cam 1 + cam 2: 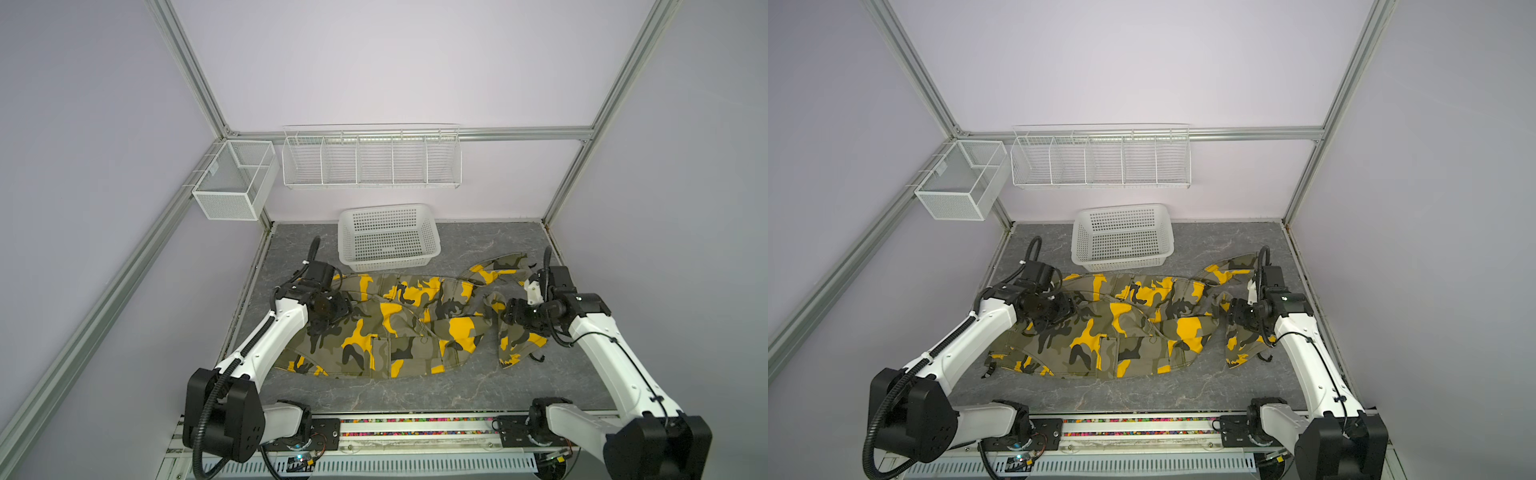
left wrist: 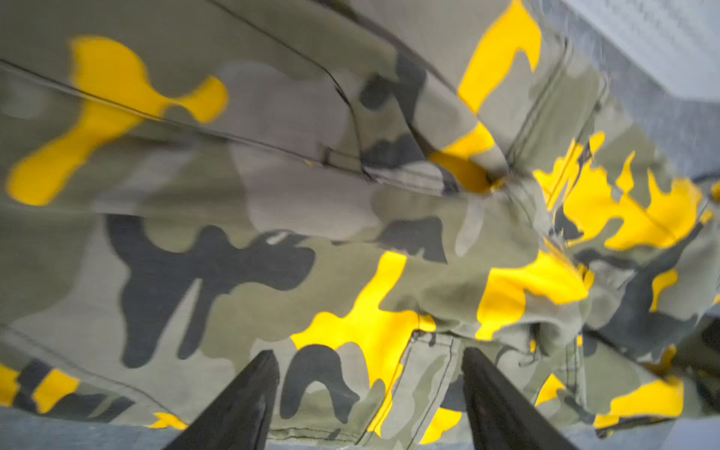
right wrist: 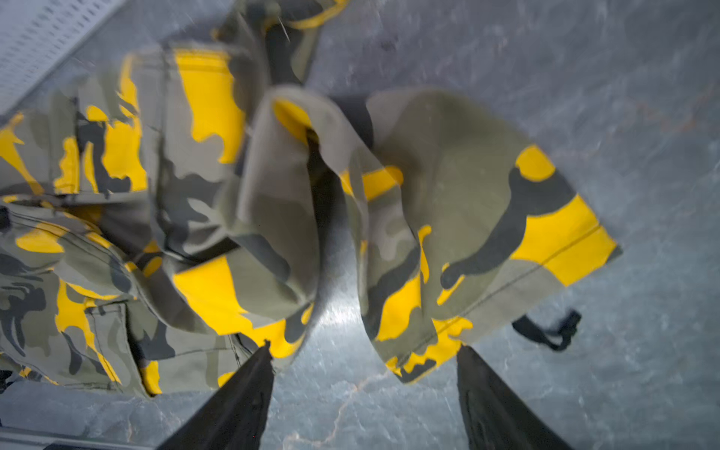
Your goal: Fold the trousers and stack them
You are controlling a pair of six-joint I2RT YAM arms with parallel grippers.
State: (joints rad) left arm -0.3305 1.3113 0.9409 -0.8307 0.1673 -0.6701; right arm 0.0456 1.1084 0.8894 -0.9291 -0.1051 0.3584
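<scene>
Trousers [image 1: 386, 328] lying left-to-right (leg ends rightward), left gripper [image 2: 366, 350] and right gripper [image 3: 364, 345] spread wide, empty

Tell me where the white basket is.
In both top views the basket stands at the back middle of the table, near the wall, just behind the spread trousers.

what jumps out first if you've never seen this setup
The camouflage trousers, olive with bright yellow and black patches, sprawl crumpled across the middle of the grey table. Behind them, by the back wall, stands an empty white lattice basket. The left gripper and right gripper hang open at either end of the cloth.
</scene>
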